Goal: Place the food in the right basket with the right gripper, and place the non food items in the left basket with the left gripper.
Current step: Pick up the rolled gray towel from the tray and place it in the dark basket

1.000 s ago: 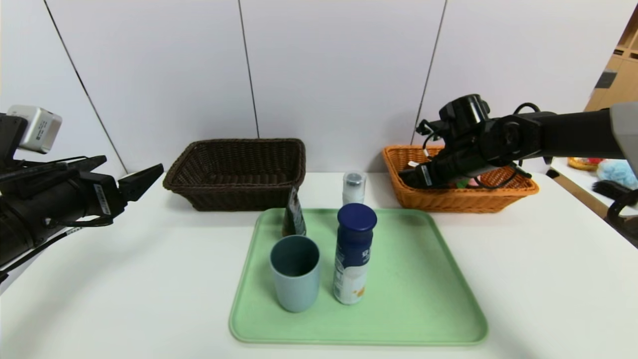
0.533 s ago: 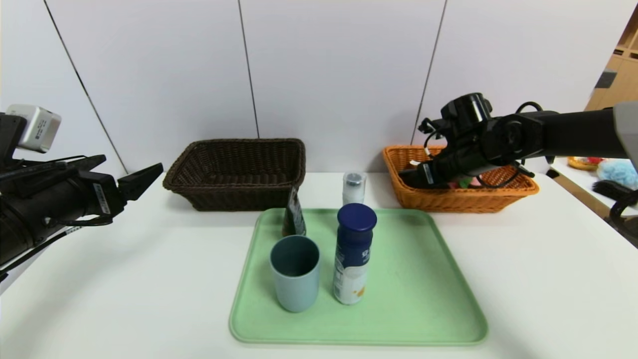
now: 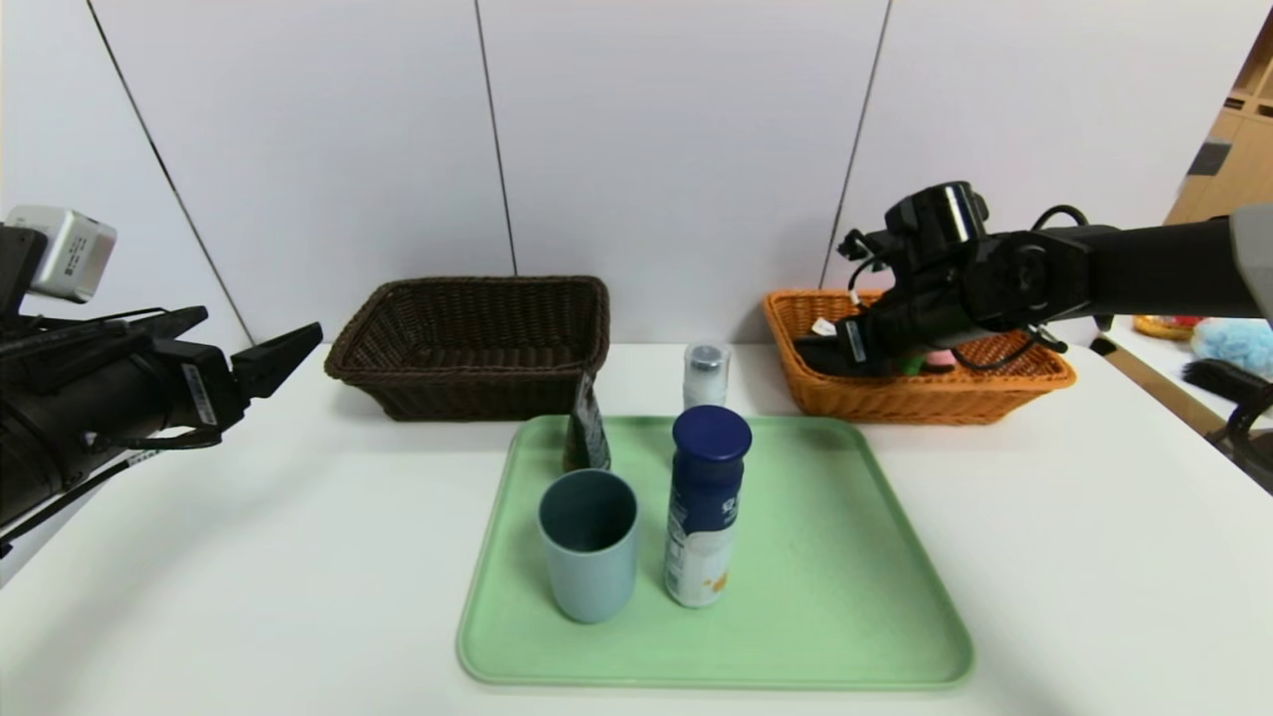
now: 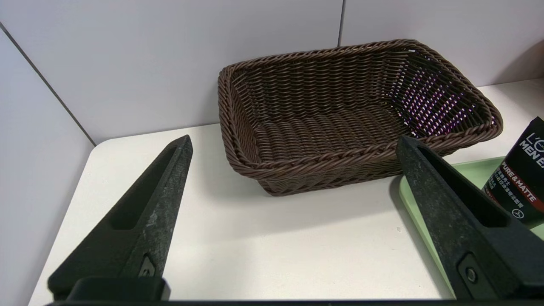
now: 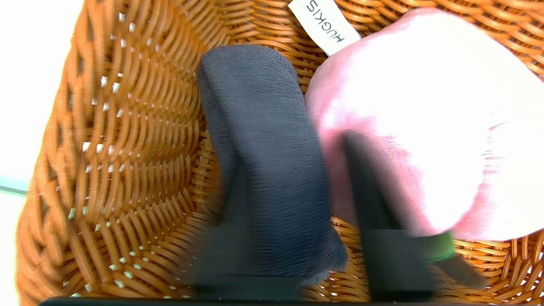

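Inside the orange basket (image 5: 106, 127), right tool (image 5: 297, 204) pinches the grey cloth (image 5: 263, 148), its long axis running along the fingers, beside the peach (image 5: 425, 127). Left tool (image 4: 293, 144) hangs spread wide near the brown basket (image 4: 340, 110).

Right gripper (image 5: 297, 212) fingers (image 5: 382, 238) blurred.

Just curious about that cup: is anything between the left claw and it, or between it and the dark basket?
Only bare table and the tray's edge lie between the left gripper and the cup. The black tube stands between cup and left basket. The right gripper is in the right basket.
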